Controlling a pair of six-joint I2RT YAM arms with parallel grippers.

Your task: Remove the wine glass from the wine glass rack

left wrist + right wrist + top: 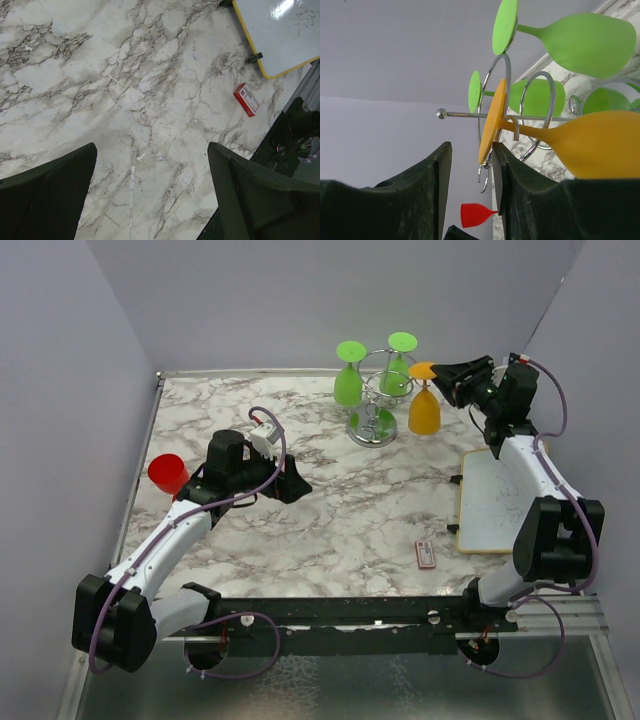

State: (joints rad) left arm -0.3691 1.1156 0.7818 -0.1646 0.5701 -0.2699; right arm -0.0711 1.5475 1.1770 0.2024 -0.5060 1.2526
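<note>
**Right gripper at the orange glass foot**

The right gripper (471, 146) is partly open and not closed on anything. The flat round foot of the orange wine glass (590, 145) sits between its fingertips. The glass hangs upside down on the chrome wire wine glass rack (372, 430). Smooth green glasses (580, 42) hang beyond. The left gripper (152, 150) is wide open and empty above the marble-patterned table (150, 75).

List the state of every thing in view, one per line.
Rack, standing upright.
Orange glass, hanging upside down on the rack.
Left green glass, hanging upside down on it.
Right green glass, the same.
Red glass, upright, off the rack.
Whiteboard, lying flat.
Red box, lying flat.
Left gripper, open, empty.
Right gripper, open around the orange glass's foot rim, not clamped.
</note>
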